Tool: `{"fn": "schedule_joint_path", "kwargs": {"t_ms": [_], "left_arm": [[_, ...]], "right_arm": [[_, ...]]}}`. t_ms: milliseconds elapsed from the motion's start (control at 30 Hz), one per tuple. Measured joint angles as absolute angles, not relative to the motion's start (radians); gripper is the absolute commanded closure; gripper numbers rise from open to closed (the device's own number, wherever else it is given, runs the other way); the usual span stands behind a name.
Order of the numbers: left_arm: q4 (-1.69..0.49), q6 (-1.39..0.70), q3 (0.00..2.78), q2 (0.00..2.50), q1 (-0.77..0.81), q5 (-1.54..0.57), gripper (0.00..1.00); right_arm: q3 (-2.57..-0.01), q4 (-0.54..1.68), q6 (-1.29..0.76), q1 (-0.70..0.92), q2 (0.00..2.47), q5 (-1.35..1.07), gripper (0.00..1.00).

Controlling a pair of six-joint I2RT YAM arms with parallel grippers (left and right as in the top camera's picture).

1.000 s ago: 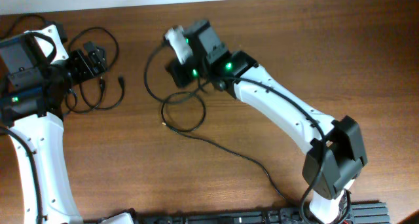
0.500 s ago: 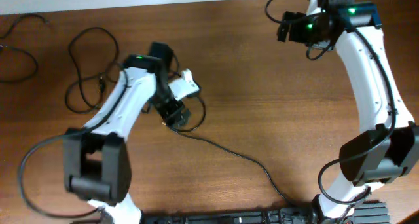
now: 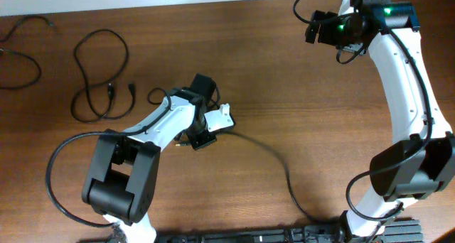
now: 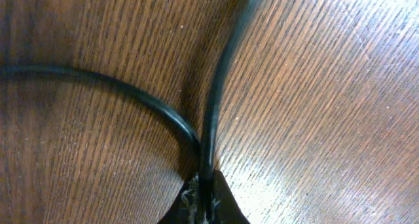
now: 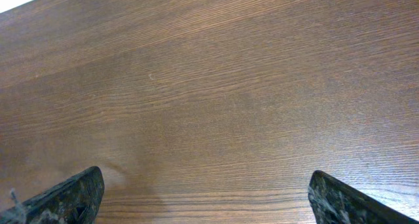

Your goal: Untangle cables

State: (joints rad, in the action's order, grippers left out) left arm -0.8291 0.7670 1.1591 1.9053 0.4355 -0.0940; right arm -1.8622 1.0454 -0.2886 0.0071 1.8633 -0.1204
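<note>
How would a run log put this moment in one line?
left pincer: shut on cable | right pincer: open, above table | other cables: lying apart, far left

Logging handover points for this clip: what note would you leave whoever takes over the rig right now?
Left end effector: shut on the long cable at mid-table, two strands meeting between its fingers.
Right end effector: open, empty, above bare table at the far right.
A looped cable and another cable lie apart at the far left.
Done: those two look separated.
Left: probably spreading the held cable's doubled section.
</note>
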Motion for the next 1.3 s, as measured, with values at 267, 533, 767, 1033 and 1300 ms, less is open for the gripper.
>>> {"fn": "schedule_joint_path", "kwargs": {"t_ms": [267,533,767,1033,1300], "left_arm": [[-1.034,0.627,1.357,1.974,0.406,-0.100,1.00],[-1.400,0.533,1.986,1.918,0.157,-0.253,1.00],[-1.401,0.297,1.998,1.579,-0.159,-0.236,1.00],[-1.245,-0.190,2.000,1.345,-0.503,0.001,1.00],[-1.436,-0.724,2.010,1.497,-0.751,0.425,1.00]], "right_arm": [[-1.862,1.047,-0.289,0.007,1.863,-0.120,0.02],[-1.861,1.044,-0.289,0.007,1.863,-0.120,0.02],[-1.861,1.044,-0.288,0.007,1.863,-0.120,0.02],[-1.861,1.045,-0.289,0.007,1.863,-0.120,0.02],[-1.861,1.044,-0.289,0.007,1.863,-0.120,0.02]]}}
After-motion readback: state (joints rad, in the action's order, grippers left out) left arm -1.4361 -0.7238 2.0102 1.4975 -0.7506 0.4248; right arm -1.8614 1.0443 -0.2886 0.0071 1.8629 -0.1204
